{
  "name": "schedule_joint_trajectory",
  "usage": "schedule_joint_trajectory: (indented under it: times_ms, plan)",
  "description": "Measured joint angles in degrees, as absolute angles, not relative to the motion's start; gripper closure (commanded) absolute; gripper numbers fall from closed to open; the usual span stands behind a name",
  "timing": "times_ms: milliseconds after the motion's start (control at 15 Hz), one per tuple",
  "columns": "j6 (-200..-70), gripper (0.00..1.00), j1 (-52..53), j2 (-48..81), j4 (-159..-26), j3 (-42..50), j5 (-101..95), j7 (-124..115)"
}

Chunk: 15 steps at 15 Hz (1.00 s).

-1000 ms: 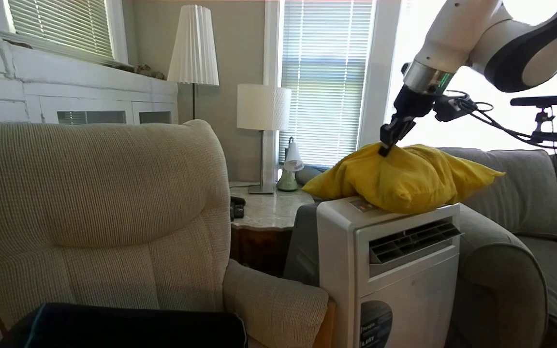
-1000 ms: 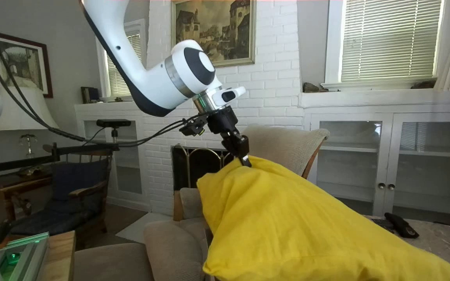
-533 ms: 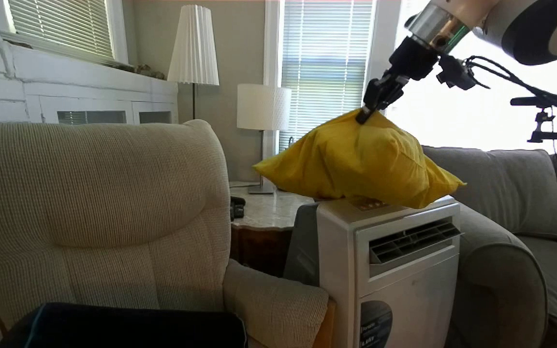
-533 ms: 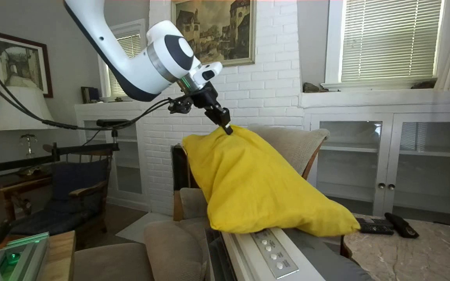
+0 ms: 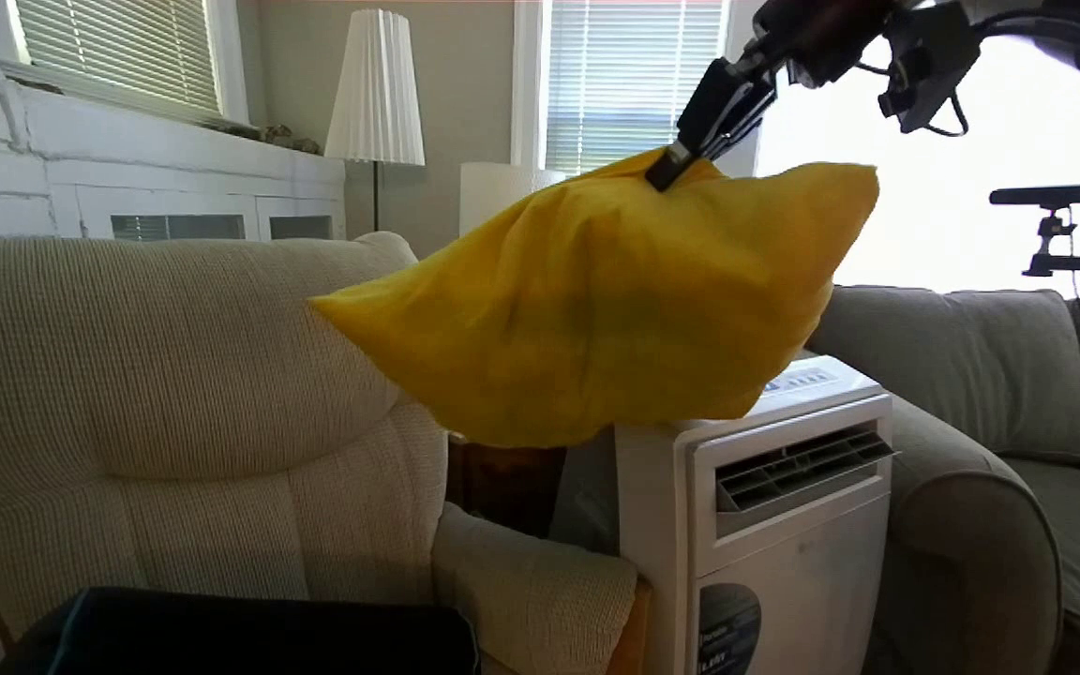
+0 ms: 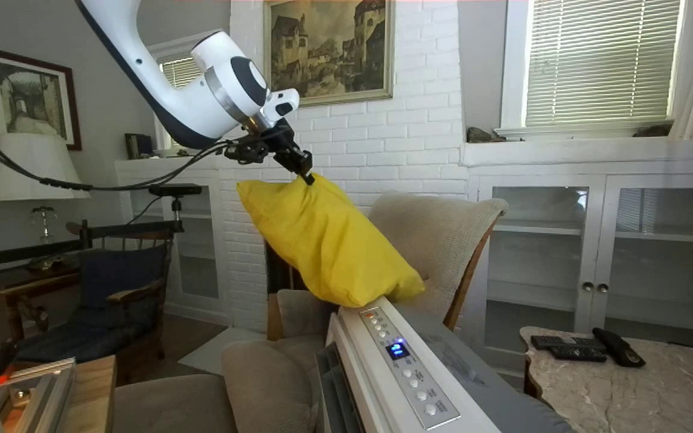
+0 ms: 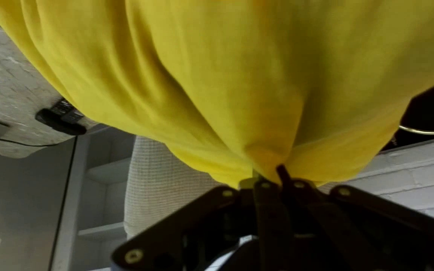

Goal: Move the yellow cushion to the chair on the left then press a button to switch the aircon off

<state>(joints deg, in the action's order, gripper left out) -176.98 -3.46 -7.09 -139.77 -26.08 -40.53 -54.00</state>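
One fold of the cushion (image 6: pixel 334 246) is clamped by the gripper (image 5: pixel 669 172); the rest is hung close by the aircon (image 5: pixel 788 553), contact being unclear. It should be raised a little, carried over the chair (image 5: pixel 249 431), lowered softly, and only then released.

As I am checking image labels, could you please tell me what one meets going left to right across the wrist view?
Black elongated handset → cream-beige ribbed fabric chair back → black two-fingered gripper, at its tips → white brick wall. Left out: the mustard-yellow soft fabric cushion, spanning nearly the full width.
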Motion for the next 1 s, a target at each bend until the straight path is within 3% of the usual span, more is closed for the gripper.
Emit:
schedule_joint_trajectory:
  times_ms: [600,1000]
  plan:
    - [-177.6,1.0,-1.7,1.3,-133.3,-33.3,-46.5,-54.9]
    - [-173.4,1.0,2.8,10.8,-124.1,-30.6,-59.4,-63.1]
